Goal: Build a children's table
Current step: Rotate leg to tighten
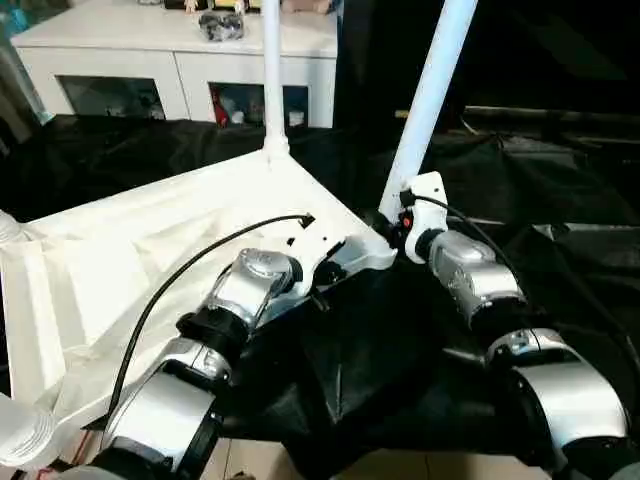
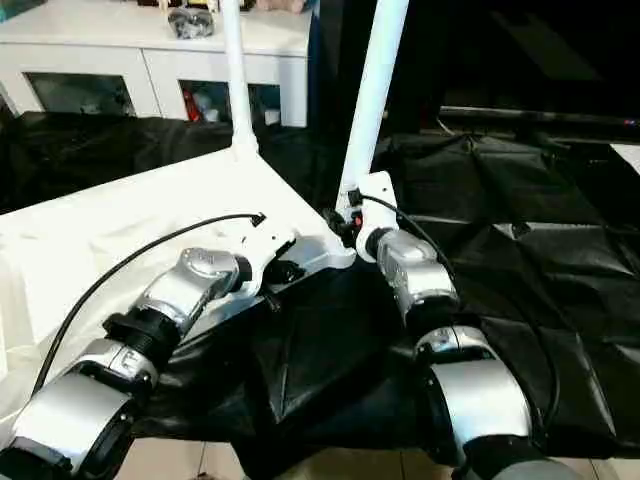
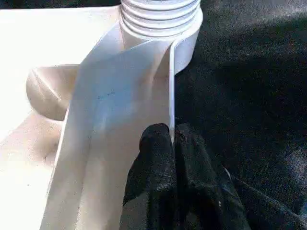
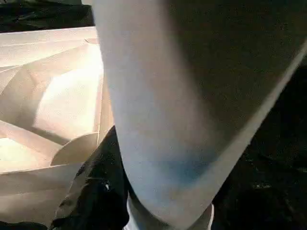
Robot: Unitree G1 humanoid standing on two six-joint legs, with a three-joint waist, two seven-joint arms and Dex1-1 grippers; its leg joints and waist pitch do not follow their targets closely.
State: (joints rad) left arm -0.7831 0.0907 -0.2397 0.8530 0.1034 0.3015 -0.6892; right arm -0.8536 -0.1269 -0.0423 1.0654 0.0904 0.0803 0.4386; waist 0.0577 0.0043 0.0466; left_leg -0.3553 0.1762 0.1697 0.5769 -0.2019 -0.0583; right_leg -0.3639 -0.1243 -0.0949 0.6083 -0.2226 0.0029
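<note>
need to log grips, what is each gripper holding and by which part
The left gripper is shut on the thin side wall of the table top. The right gripper grips the leaning leg near its lower end.

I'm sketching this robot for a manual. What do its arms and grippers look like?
Both arms are built of rounded silver segments joined by black collars. The left arm carries a thin black cable looping along it; the right arm has a white housing at the wrist with a small red mark and a black cable. The left gripper has matte black fingers.
</note>
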